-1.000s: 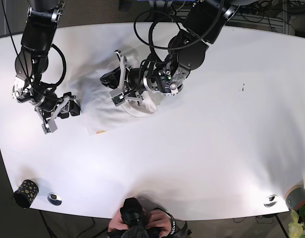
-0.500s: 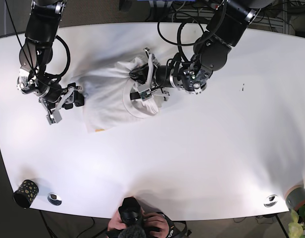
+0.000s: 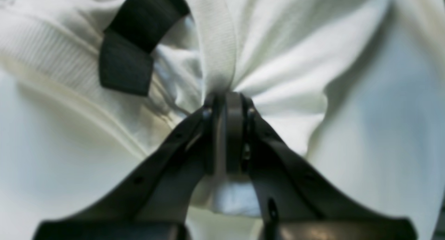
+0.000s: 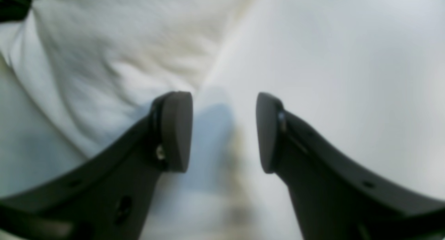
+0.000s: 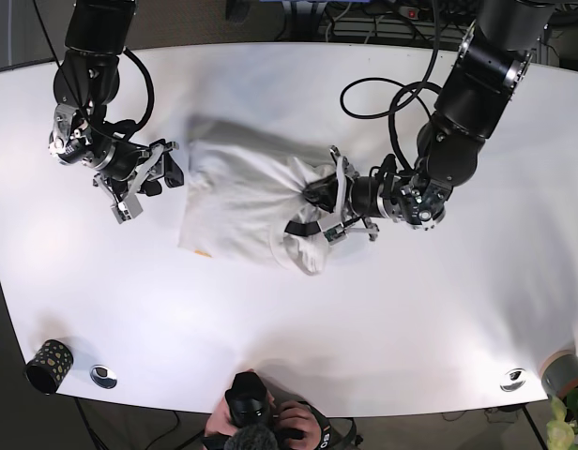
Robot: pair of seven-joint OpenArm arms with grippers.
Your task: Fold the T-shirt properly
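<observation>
The white T-shirt (image 5: 237,202) lies bunched on the white table (image 5: 458,300), left of centre. My left gripper (image 5: 319,204) is shut on a pinch of its fabric at the shirt's right side. In the left wrist view the closed jaws (image 3: 227,101) grip the cloth just below the ribbed collar (image 3: 215,41). My right gripper (image 5: 160,175) is open and empty beside the shirt's left edge. In the right wrist view its fingertips (image 4: 224,132) stand apart over the table, with the shirt (image 4: 121,59) just to the left.
A black speckled cup (image 5: 47,364) and a metal disc (image 5: 103,376) sit at the front left. Another disc (image 5: 513,379) and a grey cup (image 5: 563,373) sit at the front right. A person with a camera (image 5: 261,427) is at the front edge.
My left gripper has pulled the shirt to the right and toward the front, stretching it out. My right gripper has moved up and right, staying at the shirt's left edge.
</observation>
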